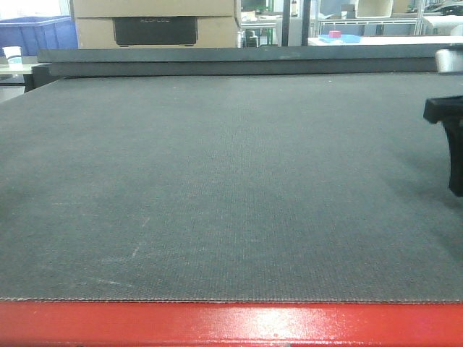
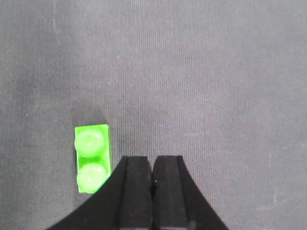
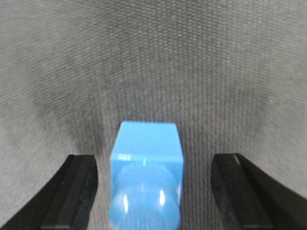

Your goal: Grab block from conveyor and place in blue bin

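Note:
The conveyor [image 1: 217, 188] is a wide dark grey woven belt on a red frame [image 1: 231, 325]. In the right wrist view a light blue block [image 3: 146, 175] lies on the belt between the two fingers of my right gripper [image 3: 153, 191], which is open with gaps on both sides of the block. Part of the right arm [image 1: 448, 137] shows at the right edge of the front view. In the left wrist view my left gripper [image 2: 152, 184] is shut and empty. A green two-stud block [image 2: 92, 158] lies on the belt just left of it. The blue bin [image 1: 36, 32] stands far back left.
A raised dark rail [image 1: 231, 61] runs across the belt's far end. Cardboard boxes [image 1: 155, 22] stand behind it. A paper cup [image 1: 12, 55] sits at the far left. A blue tray with a red item [image 1: 338, 36] lies in the far background.

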